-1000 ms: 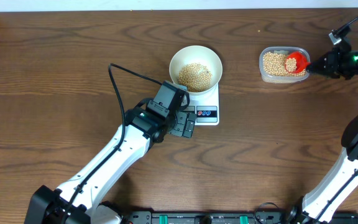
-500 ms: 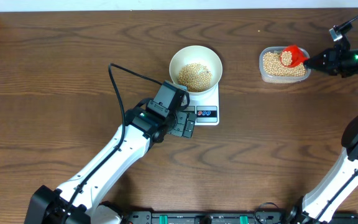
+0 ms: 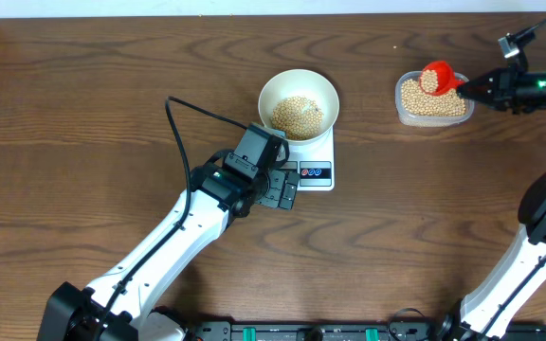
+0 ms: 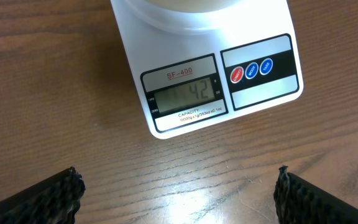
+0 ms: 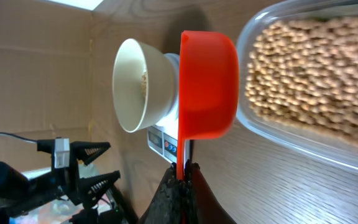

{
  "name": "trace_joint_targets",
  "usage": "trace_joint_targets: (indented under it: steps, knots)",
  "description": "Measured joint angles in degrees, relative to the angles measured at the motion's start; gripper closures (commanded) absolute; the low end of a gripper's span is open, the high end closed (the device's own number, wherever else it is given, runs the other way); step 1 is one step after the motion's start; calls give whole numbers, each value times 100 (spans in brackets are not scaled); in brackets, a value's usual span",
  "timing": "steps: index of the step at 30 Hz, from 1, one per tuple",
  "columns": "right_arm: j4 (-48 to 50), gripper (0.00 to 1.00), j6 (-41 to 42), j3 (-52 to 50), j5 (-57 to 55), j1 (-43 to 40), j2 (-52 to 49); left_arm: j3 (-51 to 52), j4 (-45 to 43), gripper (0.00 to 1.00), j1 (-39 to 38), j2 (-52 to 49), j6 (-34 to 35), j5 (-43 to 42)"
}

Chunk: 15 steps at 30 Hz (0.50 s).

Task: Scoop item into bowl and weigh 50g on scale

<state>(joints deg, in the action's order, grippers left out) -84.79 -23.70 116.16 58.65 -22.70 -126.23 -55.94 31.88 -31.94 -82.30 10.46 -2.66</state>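
The white bowl [image 3: 322, 87] sits on the white scale [image 3: 316, 173] and holds tan beans [image 3: 297, 116]. In the left wrist view the scale [image 4: 253, 93] has a display reading 42. My left gripper [image 3: 289, 192] is open and empty just in front of the scale; its fingertips [image 4: 64, 193] stand far apart over bare wood. My right gripper [image 3: 477, 88] is shut on the handle of a red scoop [image 3: 435, 76], which carries beans and hangs over the clear tub [image 3: 429, 121]. In the right wrist view the scoop [image 5: 207, 84] shows from below, with the bowl [image 5: 135, 87] beyond it.
The clear tub, full of loose beans [image 3: 415, 97], stands at the back right near the table's far edge. A black cable [image 3: 183, 109] loops over the wood left of the bowl. The left arm lies diagonally across the front left.
My right gripper has lifted the red scoop out of the beans in the tub and moved it up and slightly left, with beans in it. The left arm has not moved.
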Motion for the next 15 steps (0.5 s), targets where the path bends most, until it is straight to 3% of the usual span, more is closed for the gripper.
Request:
trace_joint_targets:
  steps: [15]
  knots:
    - [0,99,0,0,448,426,0,0,0,0,0,0,0,0]
